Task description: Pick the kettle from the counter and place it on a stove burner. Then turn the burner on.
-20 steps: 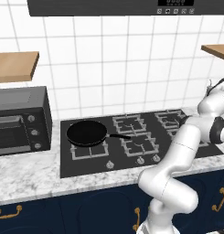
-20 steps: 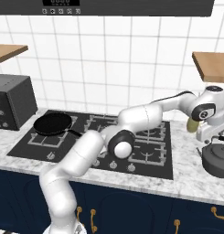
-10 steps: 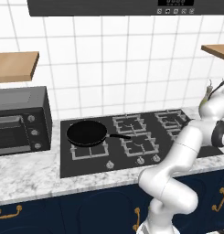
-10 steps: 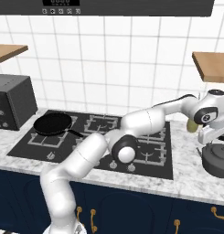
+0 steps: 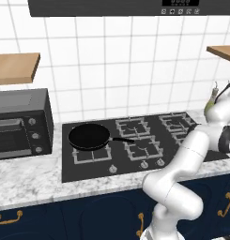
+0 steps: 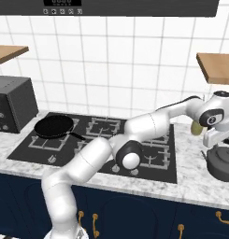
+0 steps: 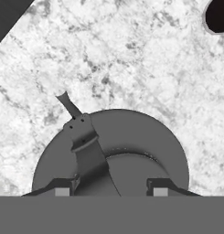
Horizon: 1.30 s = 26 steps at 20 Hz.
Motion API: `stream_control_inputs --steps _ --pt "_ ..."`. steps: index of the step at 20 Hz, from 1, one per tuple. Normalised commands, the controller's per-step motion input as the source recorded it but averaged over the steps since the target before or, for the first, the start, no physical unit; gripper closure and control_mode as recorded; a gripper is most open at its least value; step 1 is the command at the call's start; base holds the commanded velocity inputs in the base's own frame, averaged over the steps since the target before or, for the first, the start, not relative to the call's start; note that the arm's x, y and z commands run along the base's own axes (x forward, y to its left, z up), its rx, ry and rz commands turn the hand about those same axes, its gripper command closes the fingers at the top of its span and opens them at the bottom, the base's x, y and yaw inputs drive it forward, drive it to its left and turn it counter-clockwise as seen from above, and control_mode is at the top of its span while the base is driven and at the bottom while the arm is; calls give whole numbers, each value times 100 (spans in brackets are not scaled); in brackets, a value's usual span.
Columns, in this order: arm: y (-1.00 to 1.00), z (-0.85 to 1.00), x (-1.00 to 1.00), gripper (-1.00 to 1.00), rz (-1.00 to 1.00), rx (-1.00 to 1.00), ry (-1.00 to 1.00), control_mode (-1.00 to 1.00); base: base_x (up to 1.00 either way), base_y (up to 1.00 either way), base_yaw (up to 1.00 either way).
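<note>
Our arm's swung further right and dropped, gripper (image 7: 111,189) now right over the kettle (image 6: 223,162) on the counter (image 6: 190,186), fingers (image 7: 62,188) spread apart either side, right of the cooktop (image 6: 148,170).

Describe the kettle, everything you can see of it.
The kettle is squat, rounded, dull grey metal, with a domed top and a dark arched handle across it. It stands upright on the white marble counter, right of the black cooktop. The gripper hangs directly over it, fingertips either side of its top; contact cannot be told.
</note>
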Motion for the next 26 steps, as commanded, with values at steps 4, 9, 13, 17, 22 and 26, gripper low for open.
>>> stream_control_inputs --steps 4,9,13,17,22,26 --pt "2 0 -72 100 -2 0 0 -100 0 0 0" --pt "19 1 -97 100 -2 -2 0 -100 0 0 0" --pt "51 6 -58 100 0 -12 0 -100 0 0 0" --pt "48 19 -42 100 -8 -13 0 -100 0 0 0" --pt "81 9 -28 100 -20 -16 0 -100 0 0 0" --pt "100 2 3 100 -22 -13 -3 -100 0 0 0"
